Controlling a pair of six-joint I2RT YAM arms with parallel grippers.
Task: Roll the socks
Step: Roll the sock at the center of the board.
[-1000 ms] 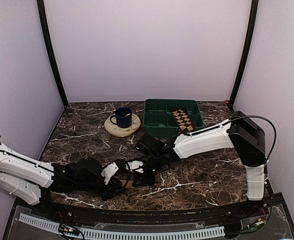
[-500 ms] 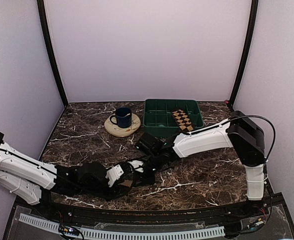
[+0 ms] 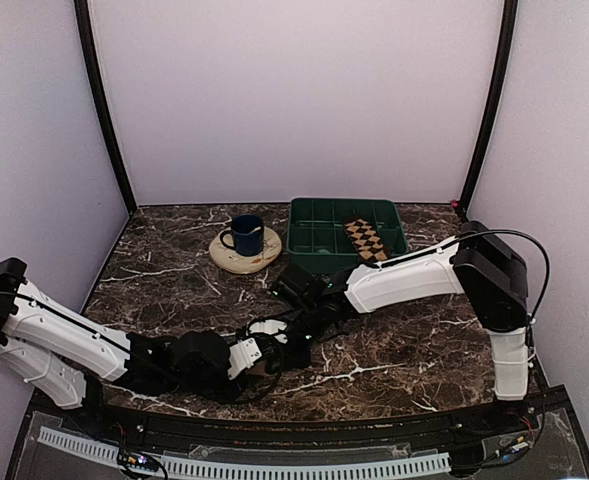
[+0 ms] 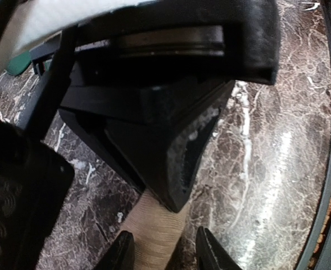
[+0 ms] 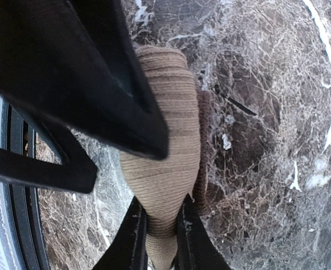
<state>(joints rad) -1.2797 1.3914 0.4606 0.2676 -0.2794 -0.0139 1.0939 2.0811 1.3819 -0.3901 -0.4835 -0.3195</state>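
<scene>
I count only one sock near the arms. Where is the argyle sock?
In the top view, the argyle sock lies in the green tray's right half at the table's back, right of the blue mug.

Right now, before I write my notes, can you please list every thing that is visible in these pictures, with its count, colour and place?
marble table top: one, dark brown with white veins, under everything
rectangular plastic tray: one, green, at the back, centre-right
argyle-patterned fabric sock: one, dark brown with tan and black diamonds, in the right side of the tray
round plate: one, cream, left of the tray
mug: one, dark blue, standing on the plate
tan ribbed sock: one, tan-beige, on the marble near the front edge
left gripper: one, black, open, one finger on each side of the tan ribbed sock
right gripper: one, black, shut on the tan ribbed sock
</scene>
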